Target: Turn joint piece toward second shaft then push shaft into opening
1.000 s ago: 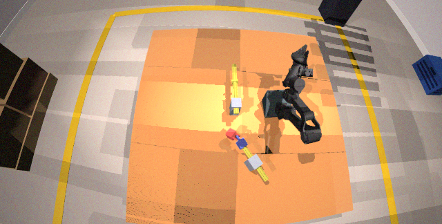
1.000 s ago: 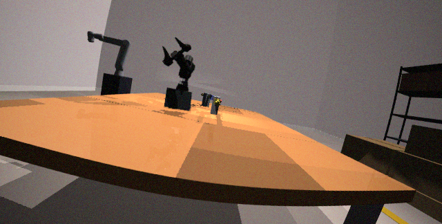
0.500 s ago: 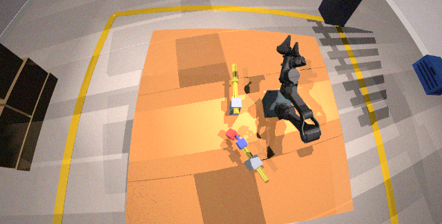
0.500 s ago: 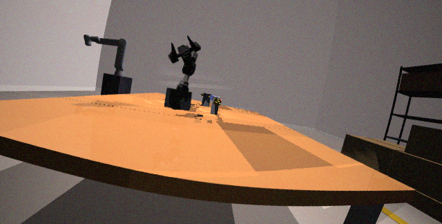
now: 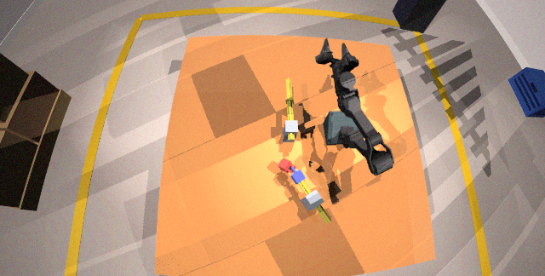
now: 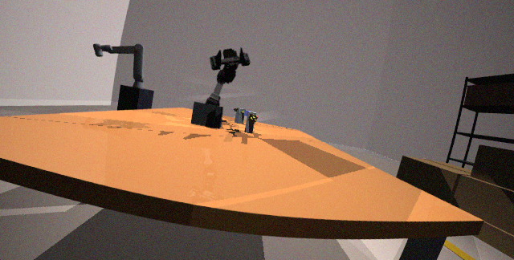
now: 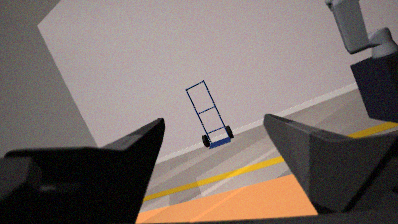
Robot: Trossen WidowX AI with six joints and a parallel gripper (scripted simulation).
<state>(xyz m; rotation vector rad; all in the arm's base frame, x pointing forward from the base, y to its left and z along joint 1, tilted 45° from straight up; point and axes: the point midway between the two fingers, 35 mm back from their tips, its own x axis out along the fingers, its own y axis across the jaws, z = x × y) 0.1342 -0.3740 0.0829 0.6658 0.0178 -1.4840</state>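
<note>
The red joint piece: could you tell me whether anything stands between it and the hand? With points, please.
Nothing visible stands between the open hand (image 5: 335, 46) (image 6: 230, 56) (image 7: 214, 120) and the red piece (image 5: 285, 165), though the white block (image 5: 291, 126) sits near that path.

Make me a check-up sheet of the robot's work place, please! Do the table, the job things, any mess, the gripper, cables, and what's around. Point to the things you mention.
Surface: orange table top (image 5: 204, 225) (image 6: 161, 164), shadows across it.
Job's things: red piece (image 5: 285, 165) and blue piece (image 5: 298, 176) at one yellow shaft's end (image 5: 324, 215); another yellow shaft (image 5: 289, 89) at an angle; each shaft in its own pale block.
Clutter: nothing seen.
Gripper: open (image 5: 335, 46) (image 6: 229, 56) (image 7: 214, 120), holding nothing, away from both shafts.
Cables: nothing seen.
Surroundings: yellow floor line (image 5: 264, 10), blue hand truck (image 7: 220, 144).
</note>
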